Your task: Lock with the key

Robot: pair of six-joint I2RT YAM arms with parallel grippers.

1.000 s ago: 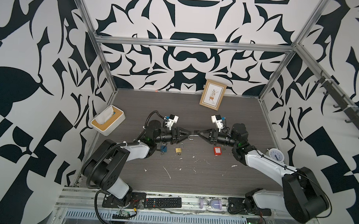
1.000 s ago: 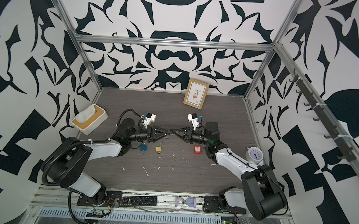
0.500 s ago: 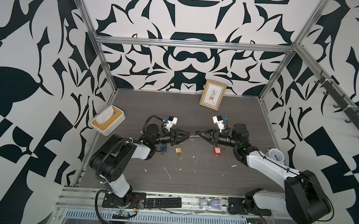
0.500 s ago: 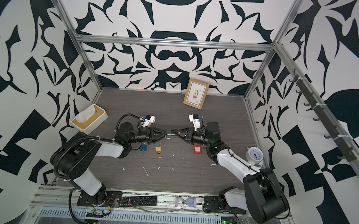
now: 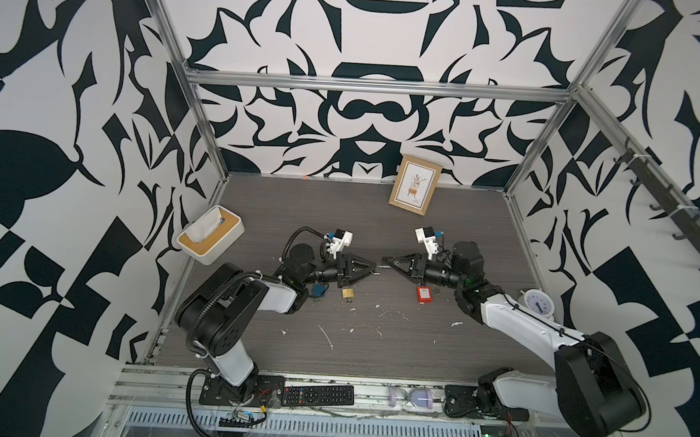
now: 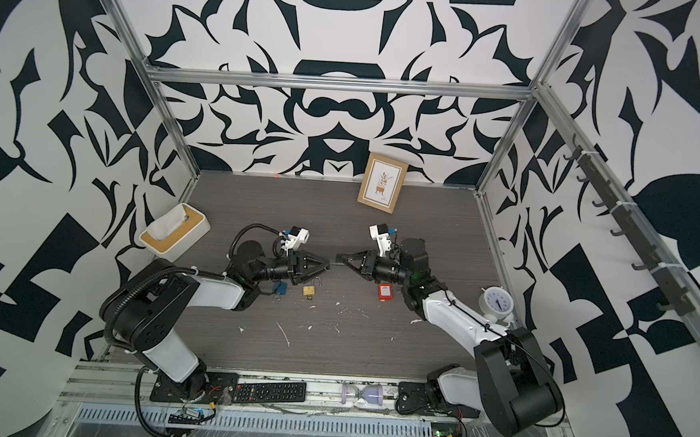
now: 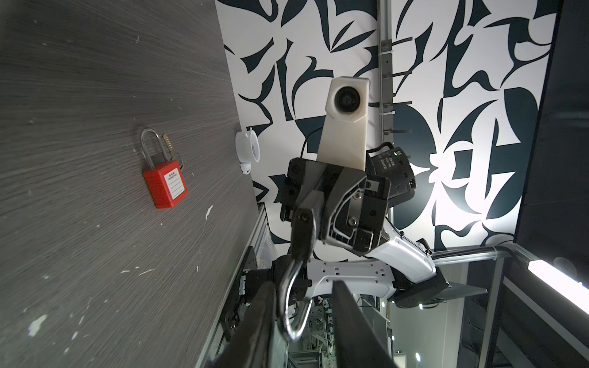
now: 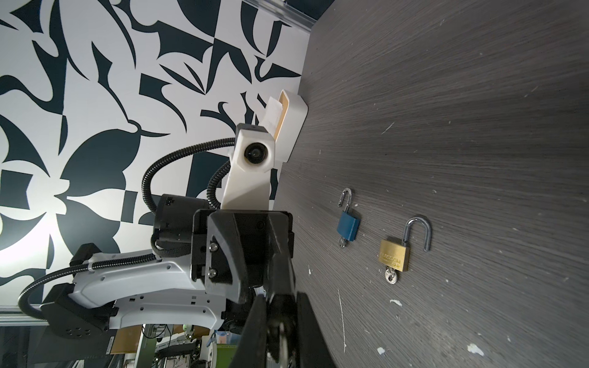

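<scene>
My two grippers meet tip to tip above the middle of the table in both top views. My right gripper (image 8: 280,299) is shut on a dark padlock (image 8: 280,315), and a silvery bit that may be the key shows between its fingers. The padlock's open steel shackle (image 7: 288,296) sticks out between the fingers of my left gripper (image 7: 302,286). One left finger lies against the shackle and the other stands clear of it, so the jaws are open. From above, the left gripper (image 5: 373,266) and the right gripper (image 5: 384,263) nearly touch.
On the table lie a brass padlock (image 5: 348,293) with open shackle and key, a blue padlock (image 5: 318,291) and a red padlock (image 5: 424,294). A tissue box (image 5: 209,240) stands at the left, a picture frame (image 5: 415,189) at the back, a clock (image 5: 537,301) at the right.
The left gripper's jaws have narrowed round the shackle, and the left arm's elbow has shifted. The right gripper has kept its hold and its place.
</scene>
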